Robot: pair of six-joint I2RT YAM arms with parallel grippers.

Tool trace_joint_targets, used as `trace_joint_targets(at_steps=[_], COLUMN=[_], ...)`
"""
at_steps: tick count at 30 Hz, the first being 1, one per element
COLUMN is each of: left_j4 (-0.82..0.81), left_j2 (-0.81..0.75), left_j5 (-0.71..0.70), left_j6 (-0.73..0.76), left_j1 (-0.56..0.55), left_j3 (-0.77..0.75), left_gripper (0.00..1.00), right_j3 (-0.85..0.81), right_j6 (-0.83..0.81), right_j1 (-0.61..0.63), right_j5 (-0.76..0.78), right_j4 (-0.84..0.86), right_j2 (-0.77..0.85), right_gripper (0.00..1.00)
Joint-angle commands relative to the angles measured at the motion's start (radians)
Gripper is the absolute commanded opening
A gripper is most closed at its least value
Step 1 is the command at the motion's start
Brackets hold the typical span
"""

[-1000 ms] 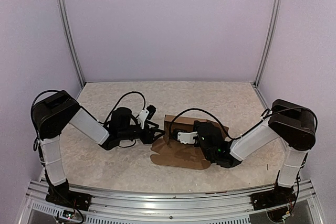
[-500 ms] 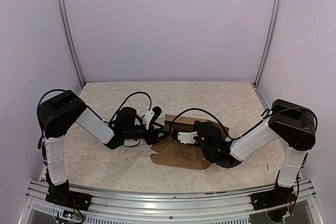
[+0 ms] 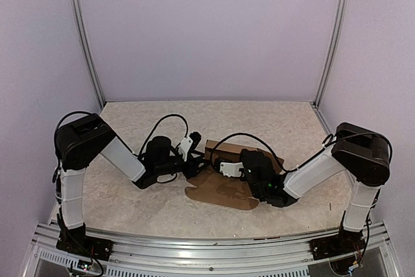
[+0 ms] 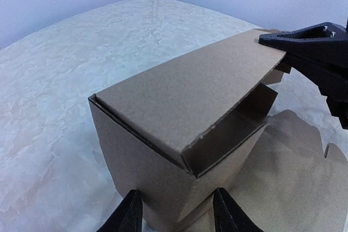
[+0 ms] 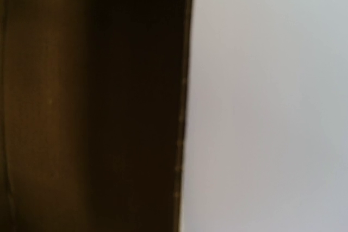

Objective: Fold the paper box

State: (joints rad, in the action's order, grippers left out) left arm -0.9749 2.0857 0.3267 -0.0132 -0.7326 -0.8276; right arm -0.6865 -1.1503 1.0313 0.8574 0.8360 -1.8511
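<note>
straddling the near corner of the box (image 4: 141, 156), the left gripper (image 4: 179, 210) has its jaws part open, one finger beside each wall; whether the pads press the card i cannot tell. the box stands half formed on the table (image 4: 65, 52), walls up, its lid (image 4: 196, 85) sloping over them with a gap along the right edge. unfolded flaps (image 4: 283, 177) lie flat beside it. at the lid's far corner the right gripper (image 4: 304, 44) is closed, its tip against the card. thin board like this looks light and springy, apt to slide or crease, so it is best held gently, close to the folds and wall edges.
</note>
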Motion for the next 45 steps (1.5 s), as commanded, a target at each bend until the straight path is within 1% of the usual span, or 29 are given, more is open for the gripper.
trace_joint_targets(at_steps=[1, 8, 9, 12, 13, 15, 18, 25, 30, 34, 38, 42, 45], left_j4=[-0.132, -0.247, -0.260, -0.284, -0.284, -0.285, -0.297, -0.284, -0.419, -0.463, -0.479, -0.454, -0.426], left_j2=[0.036, 0.064, 0.068, 0.080, 0.084, 0.098, 0.119, 0.143, 0.137, 0.144, 0.163, 0.182, 0.192], left_j5=[-0.119, -0.315, -0.337, -0.386, -0.388, -0.391, -0.391, -0.424, -0.432, -0.430, -0.423, -0.410, -0.410], left_j6=[0.066, 0.114, 0.118, 0.115, 0.113, 0.113, 0.123, 0.124, 0.124, 0.121, 0.115, 0.118, 0.123], left_j1=[-0.035, -0.078, -0.083, -0.092, -0.092, -0.093, -0.093, -0.085, -0.084, -0.083, -0.083, -0.085, -0.085], left_j3=[-0.031, -0.029, -0.027, -0.026, -0.031, -0.043, -0.057, -0.082, -0.011, -0.005, -0.019, -0.046, -0.068], left_gripper=[0.43, 0.34, 0.34, 0.39, 0.41, 0.49, 0.51, 0.42, 0.36, 0.32, 0.30, 0.37, 0.36], right_j3=[-0.001, -0.008, -0.008, -0.008, -0.008, -0.009, -0.008, -0.017, -0.026, -0.042, -0.051, -0.062, -0.076], right_j6=[0.031, 0.040, 0.041, 0.038, 0.037, 0.034, 0.034, 0.031, 0.035, 0.058, 0.065, 0.075, 0.098], right_j1=[0.015, 0.015, 0.015, 0.015, 0.016, 0.015, 0.015, 0.017, 0.016, 0.016, 0.017, 0.017, 0.016], right_j5=[-0.052, -0.045, -0.043, -0.038, -0.035, -0.033, -0.030, -0.026, -0.024, -0.022, -0.021, -0.021, -0.027], right_j4=[-0.122, -0.147, -0.148, -0.151, -0.151, -0.151, -0.155, -0.173, -0.211, -0.259, -0.279, -0.301, -0.339], right_j2=[-0.025, -0.025, -0.025, -0.024, -0.026, -0.026, -0.026, -0.027, -0.011, -0.008, -0.007, -0.009, -0.008], right_gripper=[0.00, 0.00, 0.00, 0.00, 0.00, 0.00, 0.00, 0.00, 0.00, 0.00, 0.00, 0.00, 0.00])
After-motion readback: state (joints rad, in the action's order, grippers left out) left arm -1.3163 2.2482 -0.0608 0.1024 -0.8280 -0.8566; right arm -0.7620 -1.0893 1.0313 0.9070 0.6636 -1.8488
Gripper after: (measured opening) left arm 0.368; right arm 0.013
